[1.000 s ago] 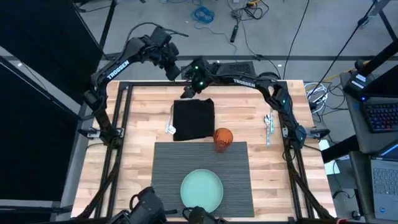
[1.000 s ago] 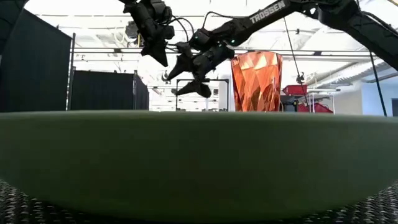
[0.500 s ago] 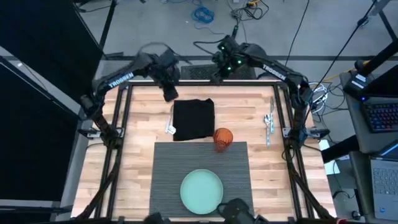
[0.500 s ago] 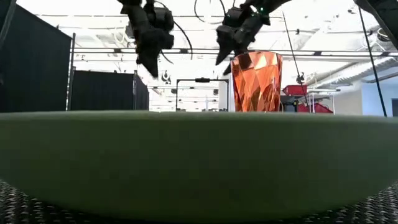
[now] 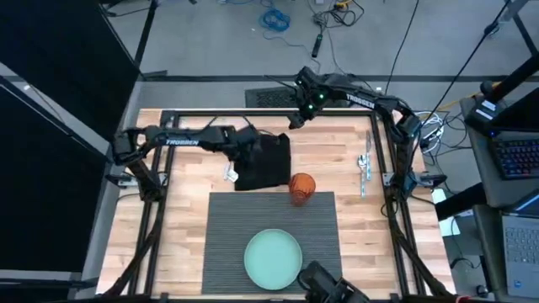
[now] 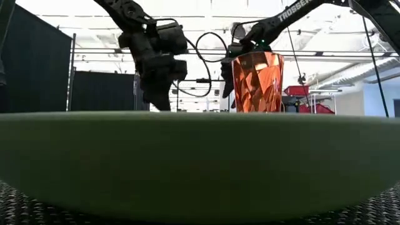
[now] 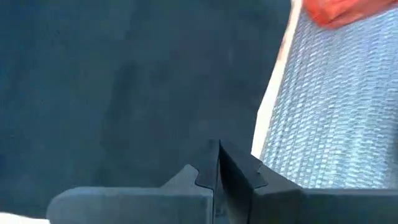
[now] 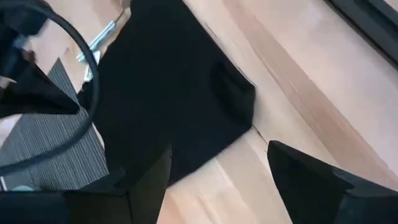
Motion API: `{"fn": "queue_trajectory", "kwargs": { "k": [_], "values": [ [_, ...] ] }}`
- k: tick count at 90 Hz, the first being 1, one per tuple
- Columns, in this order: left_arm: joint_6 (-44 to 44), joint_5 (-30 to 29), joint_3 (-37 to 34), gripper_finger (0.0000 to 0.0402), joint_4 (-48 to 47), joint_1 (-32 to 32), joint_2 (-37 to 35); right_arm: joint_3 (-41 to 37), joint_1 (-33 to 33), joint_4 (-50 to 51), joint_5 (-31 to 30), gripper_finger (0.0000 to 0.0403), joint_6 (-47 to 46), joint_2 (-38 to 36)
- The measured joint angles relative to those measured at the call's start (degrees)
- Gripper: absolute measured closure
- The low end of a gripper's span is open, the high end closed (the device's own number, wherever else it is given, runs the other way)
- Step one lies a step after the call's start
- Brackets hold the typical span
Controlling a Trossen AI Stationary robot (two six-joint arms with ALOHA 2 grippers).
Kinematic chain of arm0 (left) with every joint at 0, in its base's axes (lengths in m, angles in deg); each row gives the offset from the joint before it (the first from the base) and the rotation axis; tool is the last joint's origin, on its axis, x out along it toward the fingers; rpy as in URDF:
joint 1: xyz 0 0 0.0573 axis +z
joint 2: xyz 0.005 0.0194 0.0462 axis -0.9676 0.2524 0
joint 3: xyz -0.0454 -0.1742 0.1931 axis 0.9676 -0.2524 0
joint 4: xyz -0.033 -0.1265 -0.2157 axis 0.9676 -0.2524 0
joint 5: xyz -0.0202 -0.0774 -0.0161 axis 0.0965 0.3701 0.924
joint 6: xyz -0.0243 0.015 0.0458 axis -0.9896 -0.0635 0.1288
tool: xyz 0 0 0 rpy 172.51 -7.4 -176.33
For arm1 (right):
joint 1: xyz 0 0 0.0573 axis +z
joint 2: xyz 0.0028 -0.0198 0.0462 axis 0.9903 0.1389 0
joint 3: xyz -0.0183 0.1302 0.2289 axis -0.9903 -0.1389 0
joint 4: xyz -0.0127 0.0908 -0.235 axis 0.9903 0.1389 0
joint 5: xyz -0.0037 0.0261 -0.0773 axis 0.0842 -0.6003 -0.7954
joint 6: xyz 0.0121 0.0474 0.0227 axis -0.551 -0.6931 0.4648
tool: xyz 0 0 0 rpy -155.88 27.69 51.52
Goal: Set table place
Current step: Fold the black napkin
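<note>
The dark grey ribbed placemat (image 5: 253, 219) lies at the table's near middle with a pale green plate (image 5: 274, 257) on it. An orange glass (image 5: 301, 187) stands at its far edge. Beyond it a black napkin (image 5: 271, 162) lies flat on the wood. My left gripper (image 5: 251, 154) is shut and low over the napkin's left part (image 7: 124, 81). My right gripper (image 5: 296, 120) hangs open above the napkin's far right corner (image 8: 236, 93), close to the table's far edge. My left gripper points down at the napkin's left part (image 7: 186, 143) with its fingers (image 7: 236, 180) shut. I cannot tell whether they touch the cloth.
Silver cutlery (image 5: 364, 168) lies on the wood at the right, and one more silver piece (image 5: 230, 172) sticks out beside the napkin's left edge. Bare wood is free at the table's left and right sides.
My left gripper has come down from high over the far left corner to the napkin's left part. My right gripper has left the napkin's far left corner, risen toward the far edge, then settled over the far right corner. The napkin lies as before.
</note>
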Motion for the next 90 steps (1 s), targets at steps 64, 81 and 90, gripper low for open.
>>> {"fn": "queue_trajectory", "kwargs": {
  "k": [64,81,90],
  "values": [
    [-11.39,-5.4,-6.92,0.0402,5.45,-6.51,6.72,-1.29,2.21,-6.04,-1.91,0.0204,-5.1,4.65],
    [-12.84,-6.3,-7.07,0.0402,7.02,-8.85,6.74,-1.29,2.28,-5.82,-3.88,0.0205,-5.28,6.94],
    [-12.89,-6.3,-7.11,0.0402,7.06,-9.02,6.74,-1.27,3.3,-5.93,-4.07,0.0205,-5.3,8.04]
  ]
}}
